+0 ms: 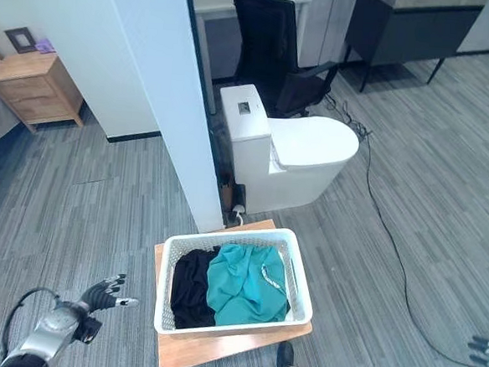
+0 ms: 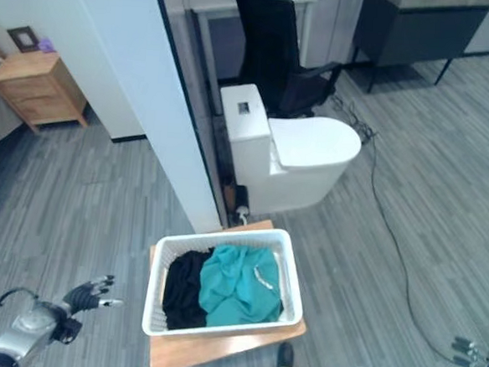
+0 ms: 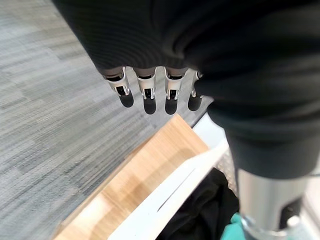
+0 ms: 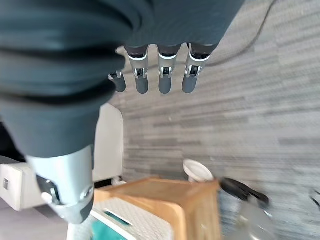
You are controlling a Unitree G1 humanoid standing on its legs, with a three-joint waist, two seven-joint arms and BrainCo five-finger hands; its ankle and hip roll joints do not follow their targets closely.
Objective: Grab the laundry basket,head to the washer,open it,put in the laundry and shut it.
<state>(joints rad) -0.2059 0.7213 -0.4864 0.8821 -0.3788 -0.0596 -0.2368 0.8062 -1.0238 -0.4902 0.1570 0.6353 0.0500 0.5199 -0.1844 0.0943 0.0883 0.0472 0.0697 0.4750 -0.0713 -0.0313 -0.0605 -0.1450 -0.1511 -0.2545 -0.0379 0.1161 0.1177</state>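
The white laundry basket (image 1: 231,283) is seen resting on a low wooden desk (image 1: 216,349), well apart from both hands and between them. Inside it, a teal garment (image 1: 246,284) lies on the side nearer the right hand and a black garment (image 1: 191,287) on the side nearer the left hand, the two touching. The left hand (image 1: 107,292) is held out over the grey floor (image 1: 74,222) beside the basket, its fingers (image 3: 148,95) straight and spread, nothing being held. The right hand (image 2: 471,363) is held high, farther from the basket, with its fingers (image 4: 165,75) likewise extended and empty. Beyond the basket, away from both hands, a white toilet (image 1: 293,153) is placed against a white partition wall (image 1: 163,85), with a black chair (image 1: 275,51) behind it
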